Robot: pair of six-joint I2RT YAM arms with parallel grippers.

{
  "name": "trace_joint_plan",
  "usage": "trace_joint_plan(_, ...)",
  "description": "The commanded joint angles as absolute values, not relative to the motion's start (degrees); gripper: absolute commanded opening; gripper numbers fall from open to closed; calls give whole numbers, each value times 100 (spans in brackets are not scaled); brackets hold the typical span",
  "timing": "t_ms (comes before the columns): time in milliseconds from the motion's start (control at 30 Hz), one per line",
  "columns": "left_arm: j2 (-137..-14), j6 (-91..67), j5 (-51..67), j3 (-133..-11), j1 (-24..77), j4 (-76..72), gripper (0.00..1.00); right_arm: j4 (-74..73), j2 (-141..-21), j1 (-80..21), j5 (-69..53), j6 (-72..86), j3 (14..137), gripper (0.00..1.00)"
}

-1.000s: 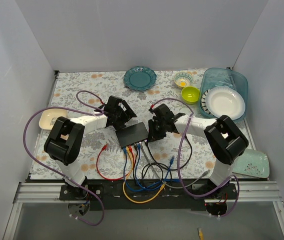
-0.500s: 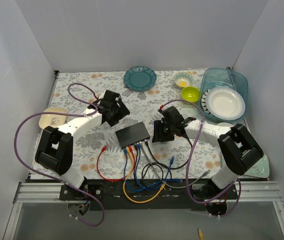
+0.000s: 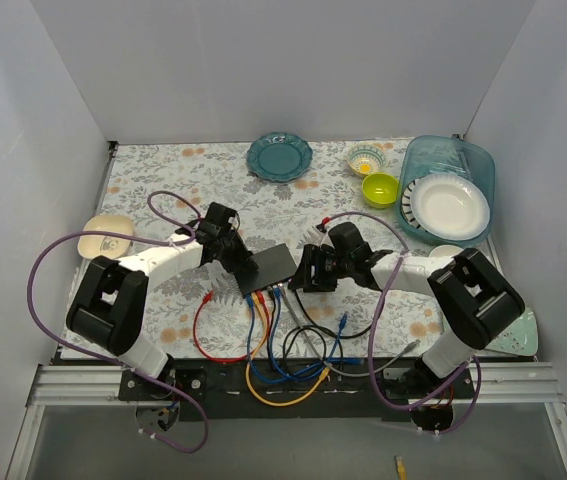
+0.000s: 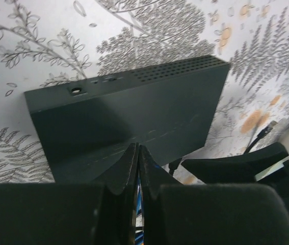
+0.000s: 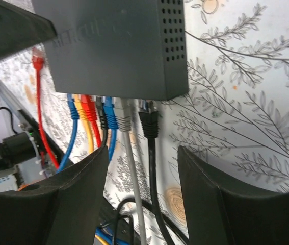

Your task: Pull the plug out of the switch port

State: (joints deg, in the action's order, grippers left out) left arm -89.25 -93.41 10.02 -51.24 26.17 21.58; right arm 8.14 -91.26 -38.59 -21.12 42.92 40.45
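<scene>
Right wrist view, pre-grasp step: we find the right gripper [image 5: 141, 155], jaws spread, poised just short of the black plug [image 5: 148, 121] at the end switch port [image 5: 145, 101] of the box [image 5: 119, 46] on the worktop [image 5: 246, 92], the left gripper [image 4: 138, 153], jaws together, over its lid; next, we judge, pinch and withdraw straight.

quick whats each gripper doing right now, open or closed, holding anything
Left gripper: closed, holding nothing, tips over the switch.
Right gripper: open, lined up on the black plug, not gripping it.
</scene>
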Motion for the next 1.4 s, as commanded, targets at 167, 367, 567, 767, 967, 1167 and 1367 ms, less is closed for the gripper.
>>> trace_joint_plan(167, -8763, -9106, 1143, -4825, 2637, 2232, 0, 2047, -9720, -3639, -2531, 5036, 4008, 61)
trace_joint_plan(367, -8780, -8992, 1169, -4773, 2637, 2233, 0, 2302, -9914, -3455, -2540, 5106, 3955, 56)
trace_joint_plan(567, -8850, -8956, 1204, -4720, 2637, 2250, 0, 2338, -10072, -3401, -2479, 4975, 3920, 51)
trace_joint_plan(767, -8859, -8938, 1239, -4667, 2637, 2215, 0, 2216, -10108, -3410, -2443, 4641, 3902, 49)
trace_joint_plan(967, -8816, -8938, 1301, -4711, 2628, 2145, 0, 2127, -10125, -3419, -2549, 4289, 3832, 50)
trace_joint_plan(1167, -8824, -8947, 1389, -4772, 2628, 2109, 0, 2136, -10318, -3498, -2654, 4175, 3937, 50)
trace_joint_plan(1367, -8763, -8965, 1424, -4772, 2628, 2066, 0, 1952, -10512, -3621, -2716, 4087, 4175, 49)
